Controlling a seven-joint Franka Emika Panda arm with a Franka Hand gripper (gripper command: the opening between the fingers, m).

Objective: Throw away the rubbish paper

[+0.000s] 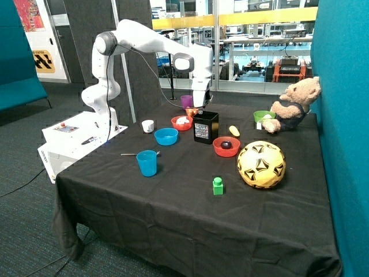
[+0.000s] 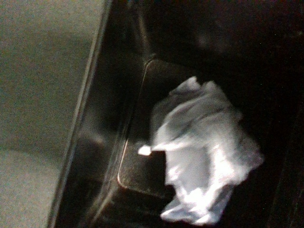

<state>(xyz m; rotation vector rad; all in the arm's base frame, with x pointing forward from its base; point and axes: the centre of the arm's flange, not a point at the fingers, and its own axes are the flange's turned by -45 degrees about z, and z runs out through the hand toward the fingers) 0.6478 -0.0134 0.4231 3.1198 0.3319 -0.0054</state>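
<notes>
My gripper (image 1: 201,108) hangs just above the open top of a small black bin (image 1: 206,127) near the middle of the table. The wrist view looks down into the bin's dark inside (image 2: 104,118), where a crumpled wad of white rubbish paper (image 2: 204,152) shows against the bottom; I cannot tell whether it is lying there or falling. Another white wad (image 1: 183,120) lies in the red bowl (image 1: 177,124) beside the bin. Something white (image 1: 267,116) also sits in the green bowl (image 1: 259,115) by the teddy bear.
Around the bin stand a blue bowl (image 1: 166,136), a blue cup (image 1: 147,163), a small white cup (image 1: 148,126), a purple cup (image 1: 186,101) and a second red bowl (image 1: 226,146). A yellow ball (image 1: 261,164), a green block (image 1: 218,186) and a teddy bear (image 1: 294,104) are further off.
</notes>
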